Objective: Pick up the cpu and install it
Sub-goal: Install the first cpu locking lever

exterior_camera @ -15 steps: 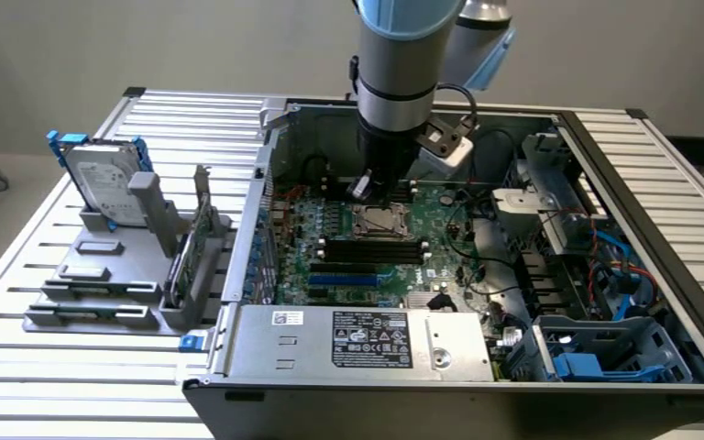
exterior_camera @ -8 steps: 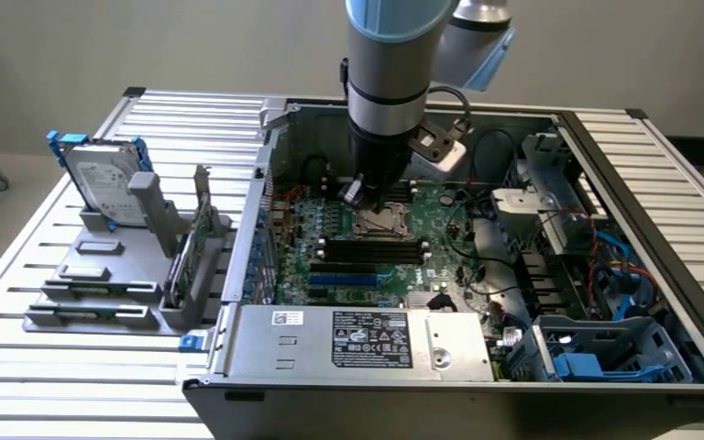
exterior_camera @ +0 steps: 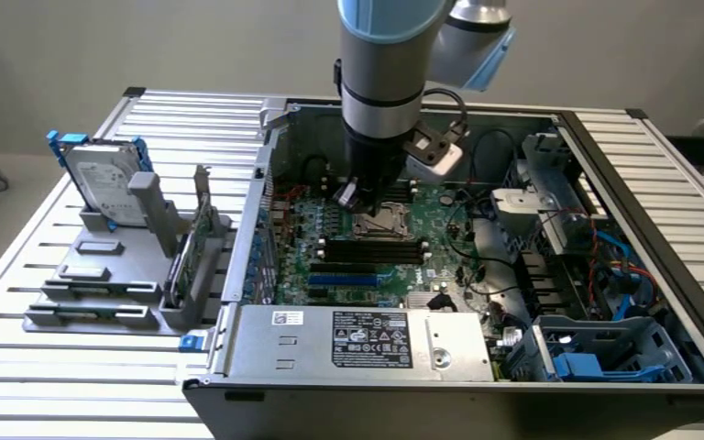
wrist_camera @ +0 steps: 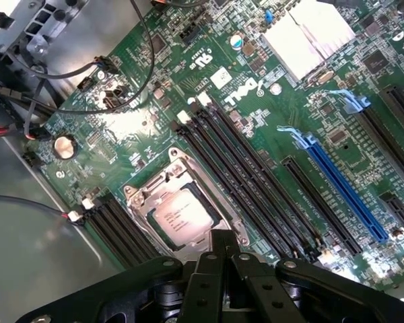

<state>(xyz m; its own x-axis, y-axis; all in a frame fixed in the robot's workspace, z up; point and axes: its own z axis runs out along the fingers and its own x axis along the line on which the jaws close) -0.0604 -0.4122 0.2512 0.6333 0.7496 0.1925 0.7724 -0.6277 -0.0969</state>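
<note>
Standing on the slatted metal desk [exterior_camera: 34, 385], the open computer case [exterior_camera: 682, 275] takes most of the surface, from the middle to the exterior view's right edge. Inside it lies the green motherboard [exterior_camera: 450, 225], with the power supply [exterior_camera: 365, 341] along the case's near wall and blue drive bays [exterior_camera: 609, 353] in the near corner on the exterior view's right. The robot arm [exterior_camera: 383, 82] comes down from above into the case, over the far part of the board. Near the desk's edge on the exterior view's left, a grey holder [exterior_camera: 102, 275] carries the hard drive [exterior_camera: 102, 183] with blue brackets, standing upright.

On the board, black memory slots [wrist_camera: 256, 182] run beside the metal-framed socket [wrist_camera: 182, 212], and a long blue slot [wrist_camera: 340, 182] lies further away. The cpu [wrist_camera: 184, 217] sits flat inside the socket frame, its dull silver top showing. The tool [wrist_camera: 219, 252] hangs just above the socket edge; its black fingers [wrist_camera: 209, 269] are pressed together and carry nothing, so the tool is clenched, apart from the cpu.
</note>
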